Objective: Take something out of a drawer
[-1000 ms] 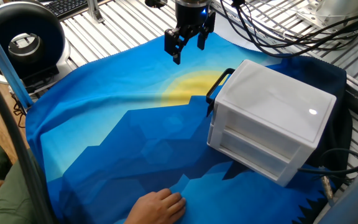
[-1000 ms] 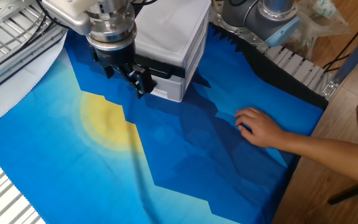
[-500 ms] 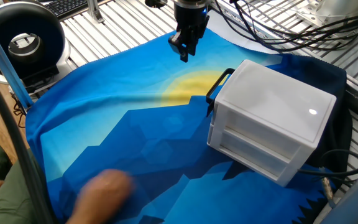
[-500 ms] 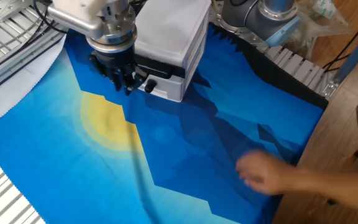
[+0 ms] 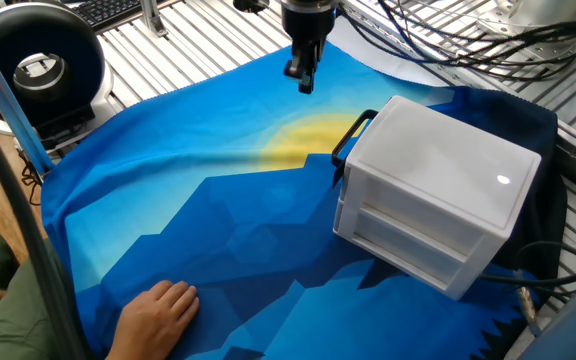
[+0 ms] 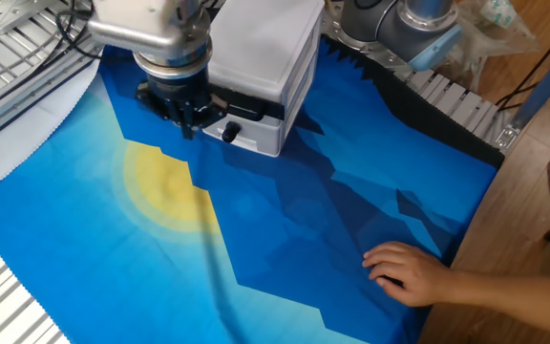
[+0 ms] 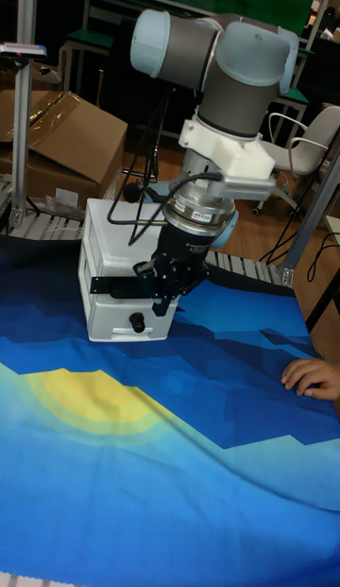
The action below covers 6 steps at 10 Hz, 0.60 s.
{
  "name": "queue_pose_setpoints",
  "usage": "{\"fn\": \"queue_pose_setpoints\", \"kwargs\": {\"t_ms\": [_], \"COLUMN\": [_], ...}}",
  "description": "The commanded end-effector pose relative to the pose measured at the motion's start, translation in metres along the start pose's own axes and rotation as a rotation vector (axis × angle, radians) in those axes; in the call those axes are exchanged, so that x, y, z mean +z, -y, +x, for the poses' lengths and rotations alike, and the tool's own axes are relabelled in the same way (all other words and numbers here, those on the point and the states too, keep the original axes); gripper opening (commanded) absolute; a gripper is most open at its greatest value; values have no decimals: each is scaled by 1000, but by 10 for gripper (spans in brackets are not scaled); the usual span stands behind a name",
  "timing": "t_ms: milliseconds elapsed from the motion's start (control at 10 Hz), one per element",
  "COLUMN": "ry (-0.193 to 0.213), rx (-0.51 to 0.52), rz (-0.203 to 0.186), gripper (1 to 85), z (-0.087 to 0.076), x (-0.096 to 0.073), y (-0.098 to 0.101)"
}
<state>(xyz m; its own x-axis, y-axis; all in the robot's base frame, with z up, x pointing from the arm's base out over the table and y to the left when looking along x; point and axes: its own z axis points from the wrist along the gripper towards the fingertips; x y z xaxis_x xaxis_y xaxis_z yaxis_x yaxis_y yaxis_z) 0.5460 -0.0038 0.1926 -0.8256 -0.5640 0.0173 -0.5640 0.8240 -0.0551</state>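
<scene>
One fixed view: gripper (image 5: 303,78) hanging above the blue cloth (image 5: 188,210), just off the black bar handle (image 5: 353,136) of the drawer (image 5: 420,203). Rotated about its axis since a second ago; fingers then spread and side by side, now stacked edge-on to the camera. Jaw state: cannot tell from here. Drawer unit shut, no cube visible. A person's hand (image 5: 158,315) flat on the cloth, near edge.

The other fixed view: gripper (image 6: 187,113) high above the table, right at the handle (image 6: 242,113) end of the unit, fingertips bunched in a dark cluster. Gap or no gap not readable. Person's hand (image 6: 411,272) well apart from the arm.

Tall fixed view: gripper (image 7: 162,283) level with the handle (image 7: 115,285), overlapping its right end (contact not certain). Knob on the lower front just below.

Reading of the turn: likely aligning fingers across the bar for a pull. Opening step not begun. Cube presumably inside the closed drawer, hidden, behind the front the jaws face.
</scene>
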Motion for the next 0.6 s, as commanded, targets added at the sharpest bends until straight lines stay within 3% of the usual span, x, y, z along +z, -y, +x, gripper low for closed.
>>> {"fn": "queue_pose_setpoints", "kwargs": {"t_ms": [0,100,200,300,400,500], "ry": [43,80,56,101,119,104], "rx": [-344,-419,-540,-609,-665,-787], "rz": [14,-36,-9,-7,5,2], "gripper": [10,20,153,267,300,390], "z": [-11,-16,-10,-23,-26,-20], "x": [-7,-10,-8,-6,-5,-1], "y": [-5,-19,-8,-9,-7,-6]}}
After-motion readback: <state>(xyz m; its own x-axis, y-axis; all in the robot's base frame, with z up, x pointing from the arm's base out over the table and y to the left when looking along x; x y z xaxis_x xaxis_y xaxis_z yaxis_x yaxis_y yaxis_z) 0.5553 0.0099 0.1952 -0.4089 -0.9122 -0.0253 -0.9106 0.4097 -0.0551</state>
